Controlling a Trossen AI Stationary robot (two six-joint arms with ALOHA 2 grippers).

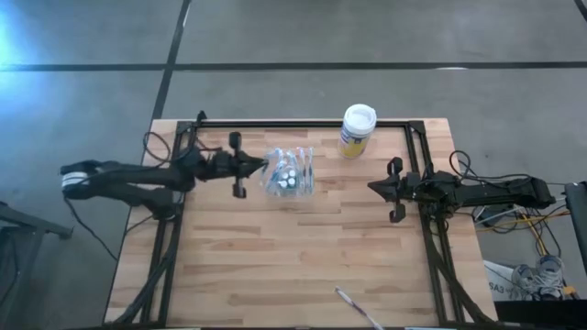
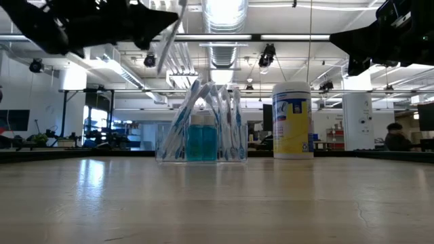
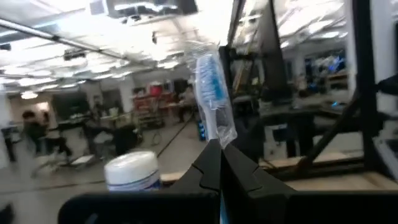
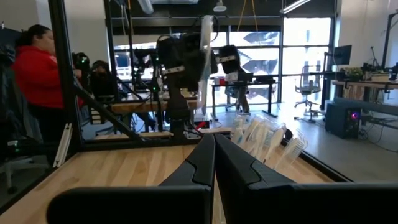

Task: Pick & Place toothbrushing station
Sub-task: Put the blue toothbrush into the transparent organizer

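The clear plastic holder point(image 1: 289, 172) stands on the table at the far middle, with several slim toothbrushes and white-capped tubes point(image 2: 202, 142) upright in it. It also shows in the right wrist view point(image 4: 264, 140). My left gripper point(image 1: 264, 165) is just to the holder's left and higher than it point(image 2: 152, 24). It is shut on one wrapped toothbrush point(image 3: 211, 93). My right gripper point(image 1: 371, 186) is shut and empty, to the right of the holder and clear of it. My left gripper pinches the wrapped toothbrush between its two fingers on the handle point(image 3: 219, 138), a short way from the blue-bristled head point(image 3: 210, 81). The fingers come level from the table's left and lie across it. The toothbrush point(image 2: 169, 41) is tilted and lifted clear above the holder.
A white-lidded canister with a yellow-blue label point(image 1: 358, 128) stands at the far edge, right of the holder. Another toothbrush point(image 1: 353, 307) lies flat near the near edge. A black frame point(image 1: 303, 123) rims the table. People point(image 4: 37, 68) stand in the room beyond.
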